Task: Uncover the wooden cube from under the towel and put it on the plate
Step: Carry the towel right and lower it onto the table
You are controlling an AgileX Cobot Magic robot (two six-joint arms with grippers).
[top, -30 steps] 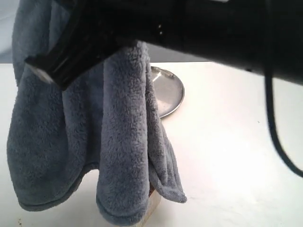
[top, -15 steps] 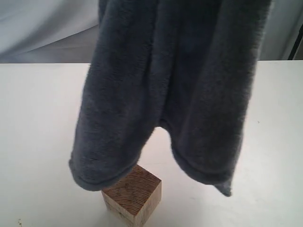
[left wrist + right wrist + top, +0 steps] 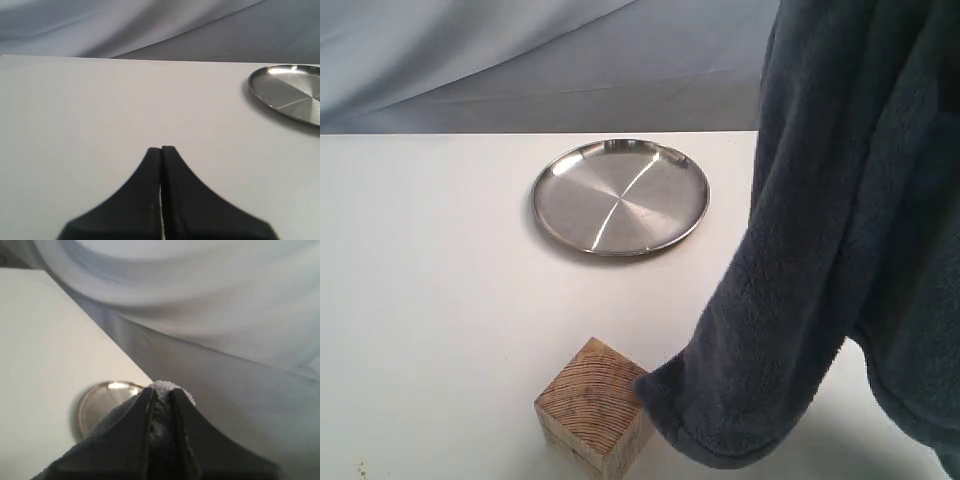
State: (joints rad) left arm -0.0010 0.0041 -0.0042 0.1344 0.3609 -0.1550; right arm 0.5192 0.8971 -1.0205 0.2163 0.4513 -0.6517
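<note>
Sitting nearest the camera in the exterior view, the wooden cube (image 3: 592, 408) rests uncovered on the white table (image 3: 420, 280), one corner turned forward and its striped grain showing on top; the towel (image 3: 840, 220) hangs in the air on the right of that view, its stitched lower hem drooping just beside the cube's right edge and overlapping it in the picture, though whether cloth and wood touch I cannot tell; the towel's upper part runs out of the top of the frame; the right gripper (image 3: 161, 392) is raised above the table with its jaws closed on a tuft of the fleece, pinching it, the cloth falling away below; the left gripper (image 3: 161, 150) has its jaws pressed together, holding nothing, low over an open stretch of table; farther back, the plate (image 3: 620, 195) lies flat on the table, well apart from the cube, its brushed surface shining; beyond the table's far edge a pale grey backdrop cloth (image 3: 520, 60) hangs in soft folds.
</note>
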